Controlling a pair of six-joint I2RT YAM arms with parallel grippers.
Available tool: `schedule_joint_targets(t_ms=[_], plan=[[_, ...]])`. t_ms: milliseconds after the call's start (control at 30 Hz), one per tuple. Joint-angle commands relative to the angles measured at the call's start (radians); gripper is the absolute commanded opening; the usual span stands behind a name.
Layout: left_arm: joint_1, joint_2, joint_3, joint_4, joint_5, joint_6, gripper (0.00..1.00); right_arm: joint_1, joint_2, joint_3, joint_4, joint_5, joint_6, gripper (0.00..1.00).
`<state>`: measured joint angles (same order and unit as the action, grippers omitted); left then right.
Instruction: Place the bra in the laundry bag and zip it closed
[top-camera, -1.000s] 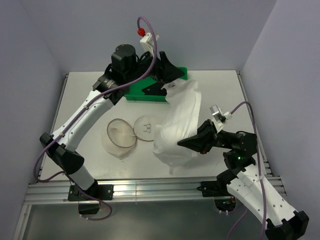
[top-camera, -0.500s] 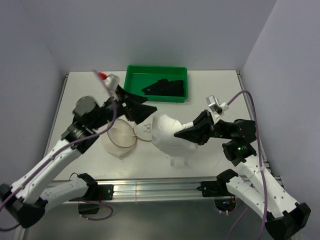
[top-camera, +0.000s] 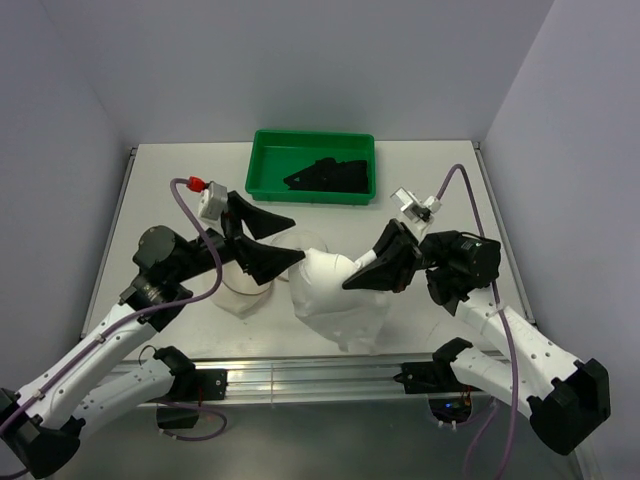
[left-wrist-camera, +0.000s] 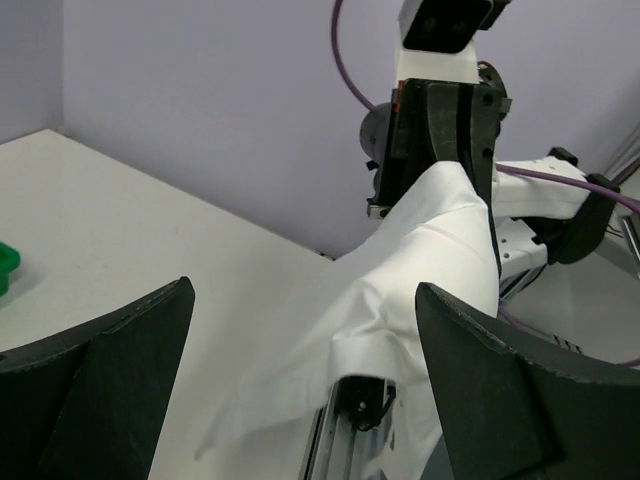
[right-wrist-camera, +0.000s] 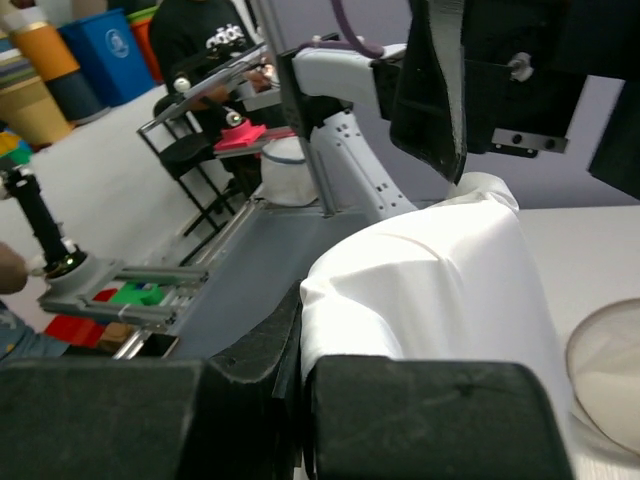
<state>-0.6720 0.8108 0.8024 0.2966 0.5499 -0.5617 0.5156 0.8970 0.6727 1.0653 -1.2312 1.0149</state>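
Bra (top-camera: 330, 176) lay limp in green tray (top-camera: 262, 170), well apart from laundry bag (top-camera: 235, 298). Probably light and floppy; grab the bunched cups, not the straps. Left hand (top-camera: 297, 240) spread, empty. Right hand (top-camera: 347, 285) pinched white cloth (top-camera: 325, 300).

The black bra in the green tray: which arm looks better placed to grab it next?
Left, probably. The left tool is open, empty, and nearer the green tray holding the bra. The right tool is shut on a white cloth, so it would have to let go first.

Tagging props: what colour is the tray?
Green; the tray shows best in the top external view.
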Motion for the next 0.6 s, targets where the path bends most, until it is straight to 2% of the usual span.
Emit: schedule_joint_targets(t_ms=[0,67,233,400,500,533,567], plan=[[-0.006,0.004,0.011,0.11,0.122,-0.001,0.99,0.032,0.01,0.064,0.119,-0.018,0.056,0.0],[-0.014,0.025,0.011,0.125,0.197,-0.023,0.99,0.046,0.008,0.076,0.058,-0.013,0.009,0.0],[-0.073,0.033,-0.008,0.11,0.243,-0.026,0.99,0.063,-0.009,0.103,-0.154,0.006,-0.146,0.0],[-0.095,0.034,-0.025,0.102,0.22,-0.026,0.94,0.073,-0.003,0.114,-0.171,0.012,-0.159,0.0],[-0.097,0.031,-0.019,0.124,0.208,-0.029,0.45,0.077,0.002,0.114,-0.183,0.012,-0.168,0.0],[-0.097,0.024,-0.017,0.122,0.176,-0.023,0.18,0.077,-0.003,0.111,-0.211,0.015,-0.189,0.0],[-0.097,0.019,-0.009,0.118,0.157,-0.02,0.07,0.077,-0.006,0.108,-0.232,0.016,-0.206,0.0]])
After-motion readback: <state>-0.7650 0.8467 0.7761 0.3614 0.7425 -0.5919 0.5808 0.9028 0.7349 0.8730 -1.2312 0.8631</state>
